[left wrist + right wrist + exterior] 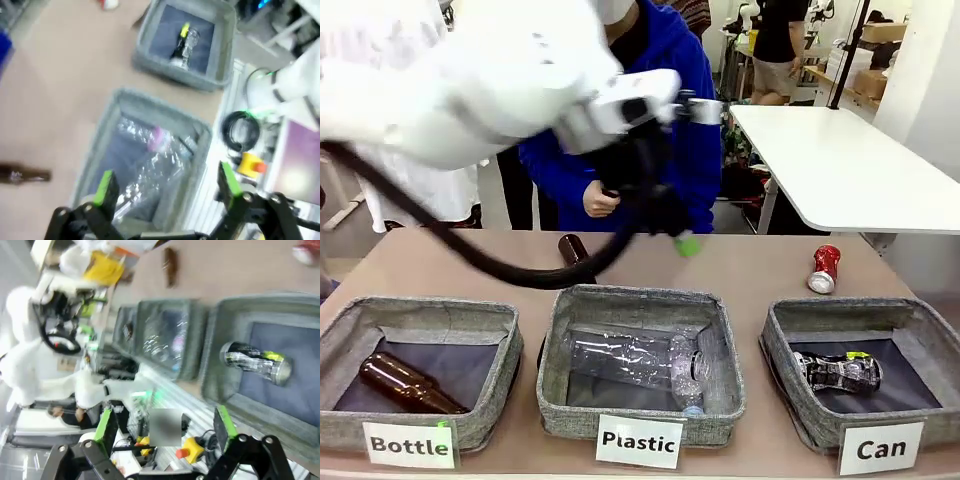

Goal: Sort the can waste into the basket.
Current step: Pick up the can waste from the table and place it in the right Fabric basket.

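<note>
- The left gripper [166, 182] stands wide open and empty, its green pads spread above the near end of the "Plastic" basket [640, 298].
- The right gripper [164, 424] is also open with nothing between its pads.
- The black-and-silver can [838, 371] lies on its side inside the "Can" basket [820, 312], at the near right of the table.
- The red can [825, 268] sits on the bare table just beyond that basket's far rim, outside it.
- A crushed clear plastic bottle [630, 360] lies in the middle "Plastic" basket.
- A brown glass bottle [408, 385] lies in the "Bottle" basket [420, 308] at the near left.
- A second brown bottle [572, 248] lies on the table behind the "Plastic" basket.
- A person in a blue hoodie [695, 130] stands at the far side.
</note>
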`<state>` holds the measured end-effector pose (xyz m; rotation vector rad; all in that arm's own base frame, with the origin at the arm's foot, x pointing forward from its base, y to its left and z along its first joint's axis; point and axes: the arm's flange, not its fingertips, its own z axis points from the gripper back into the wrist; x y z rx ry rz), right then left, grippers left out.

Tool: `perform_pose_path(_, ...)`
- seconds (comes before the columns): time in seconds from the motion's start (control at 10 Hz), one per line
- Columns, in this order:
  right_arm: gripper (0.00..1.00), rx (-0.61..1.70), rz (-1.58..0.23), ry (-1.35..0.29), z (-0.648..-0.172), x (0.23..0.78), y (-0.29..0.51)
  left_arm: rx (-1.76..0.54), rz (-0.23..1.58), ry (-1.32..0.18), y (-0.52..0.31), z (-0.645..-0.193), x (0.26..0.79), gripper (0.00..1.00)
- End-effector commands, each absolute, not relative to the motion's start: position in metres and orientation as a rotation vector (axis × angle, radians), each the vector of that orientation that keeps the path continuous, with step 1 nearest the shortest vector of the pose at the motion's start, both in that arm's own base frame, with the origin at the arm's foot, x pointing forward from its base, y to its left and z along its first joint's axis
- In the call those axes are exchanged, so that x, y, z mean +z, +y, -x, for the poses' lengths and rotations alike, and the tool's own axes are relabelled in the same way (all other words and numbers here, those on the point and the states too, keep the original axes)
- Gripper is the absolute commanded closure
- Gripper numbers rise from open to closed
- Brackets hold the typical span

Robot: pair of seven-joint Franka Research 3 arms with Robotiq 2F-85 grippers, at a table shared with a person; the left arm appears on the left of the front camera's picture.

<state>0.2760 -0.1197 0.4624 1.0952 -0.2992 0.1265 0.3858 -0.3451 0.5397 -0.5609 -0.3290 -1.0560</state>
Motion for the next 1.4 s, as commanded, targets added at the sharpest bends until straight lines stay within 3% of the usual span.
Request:
perform_pose_path(0.0, 0.0, 0.184, -1.211, -0.182, -0.285, 0.443, -0.085, -0.845, 0.713, -0.313, -0.25, -0.362, 0.531, 0.0)
perform_pose_path(0.3, 0.0, 0.121, -1.453, -0.052, -0.304, 0.426, -0.097, -0.427, 0.995, -0.226, -0.095, -0.341, 0.524, 0.0)
perform_pose_path(0.7, 0.0, -0.027, -1.432, -0.224, -0.311, 0.422, -0.153, -0.22, 1.335, -0.365, 0.063, -0.292, 0.45, 0.0)
perform_pose_path(0.9, 0.0, -0.094, -1.389, -0.276, -0.316, 0.417, -0.161, -0.136, 1.358, -0.4, 0.091, -0.293, 0.416, 0.0)
perform_pose_path(1.0, 0.0, -0.042, -1.43, -0.198, -0.306, 0.42, -0.163, -0.171, 1.306, -0.335, 0.089, -0.296, 0.46, 0.0)
perform_pose_path(1.3, 0.0, -0.042, -1.43, -0.198, -0.306, 0.42, -0.163, -0.171, 1.306, -0.335, 0.089, -0.296, 0.46, 0.0)
